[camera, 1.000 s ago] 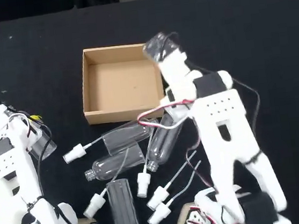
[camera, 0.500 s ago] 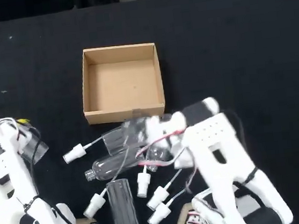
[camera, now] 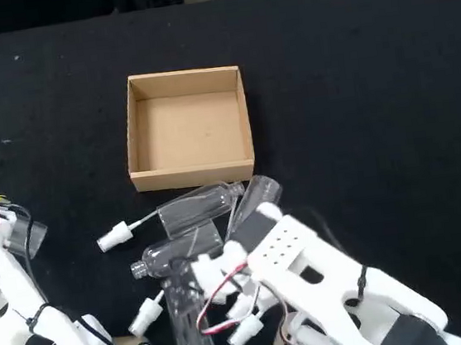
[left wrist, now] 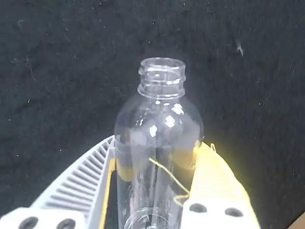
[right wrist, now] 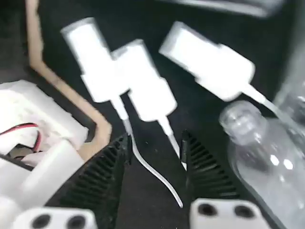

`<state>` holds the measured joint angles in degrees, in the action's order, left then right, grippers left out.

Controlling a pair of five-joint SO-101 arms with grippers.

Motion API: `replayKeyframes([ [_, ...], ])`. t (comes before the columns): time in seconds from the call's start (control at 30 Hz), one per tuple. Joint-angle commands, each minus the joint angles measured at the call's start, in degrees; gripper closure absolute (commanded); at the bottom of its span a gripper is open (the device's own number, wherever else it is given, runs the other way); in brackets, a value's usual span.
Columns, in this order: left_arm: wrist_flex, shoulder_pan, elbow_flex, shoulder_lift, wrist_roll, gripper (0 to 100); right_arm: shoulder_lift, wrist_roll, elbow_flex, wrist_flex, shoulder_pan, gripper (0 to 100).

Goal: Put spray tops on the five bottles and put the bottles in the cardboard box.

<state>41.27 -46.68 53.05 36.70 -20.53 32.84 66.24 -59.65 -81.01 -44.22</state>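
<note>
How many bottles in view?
5 bottles: one held in the left gripper; three lying beside the cardboard box, one partly under the right arm; one nearer the arm bases.

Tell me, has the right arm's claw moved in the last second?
Yes. The right gripper was above the cardboard box's right rim; it has pulled back from the box toward the robot's base, over the loose spray tops.
</note>
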Motion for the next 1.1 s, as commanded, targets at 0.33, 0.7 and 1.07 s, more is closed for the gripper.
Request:
replayKeyframes([
  [0.33,-1.14,-0.66,-3.21,1.41,-0.26,97,2.07,-7.03,-7.87,14.07,-10.73,84.7],
  [0.7,-1.14,-0.66,-3.21,1.41,-0.18,97,2.33,-7.91,-11.91,18.37,-11.43,87.1],
  [1.07,-0.88,0.66,-3.21,1.41,-0.18,97,2.42,-7.91,13.23,-0.62,2.99,98.8],
])
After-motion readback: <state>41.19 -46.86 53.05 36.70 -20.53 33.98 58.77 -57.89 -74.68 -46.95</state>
